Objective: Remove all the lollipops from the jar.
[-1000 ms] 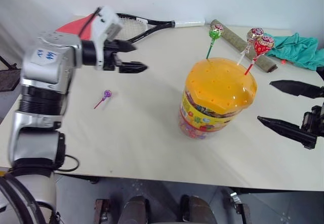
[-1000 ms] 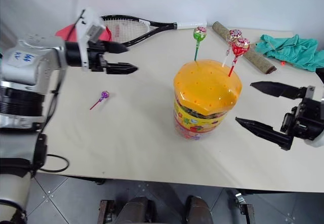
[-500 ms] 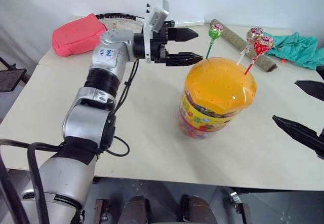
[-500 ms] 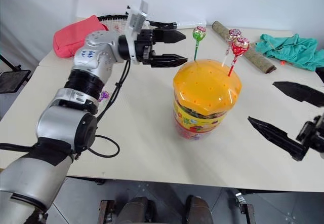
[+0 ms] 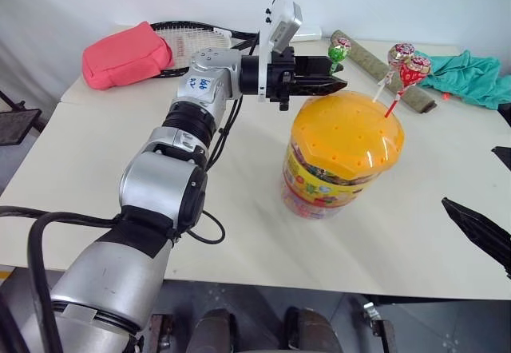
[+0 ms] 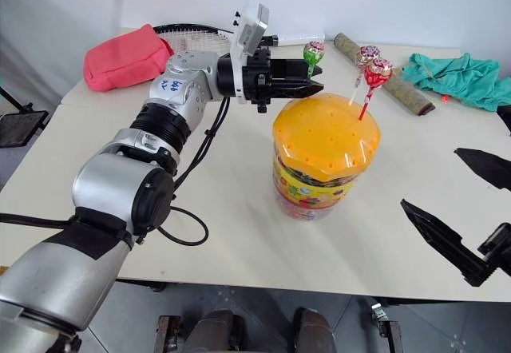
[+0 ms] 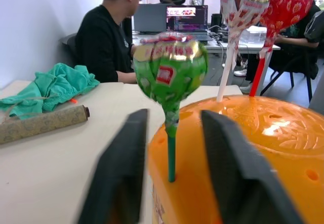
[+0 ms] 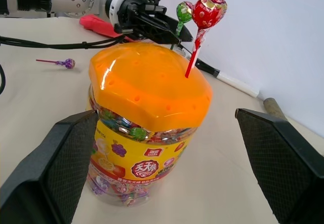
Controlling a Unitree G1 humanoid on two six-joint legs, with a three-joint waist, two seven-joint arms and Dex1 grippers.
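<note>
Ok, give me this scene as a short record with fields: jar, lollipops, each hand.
jar: the jar upright on the table, orange lid on
in lid: green lollipop, red lollipop, pink-silver lollipop
off jar: purple lollipop lying on table
left hand: fingers either side of green stick, not touching
right hand: open, apart from jar

The jar [image 8: 147, 148] carries a yellow label with a red round logo in Chinese characters, too small to read; nothing else is legible

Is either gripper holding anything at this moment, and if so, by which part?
Nothing is clearly held. The left gripper brackets the green lollipop's stick, fingers not visibly touching it. The right gripper is open and empty.
</note>
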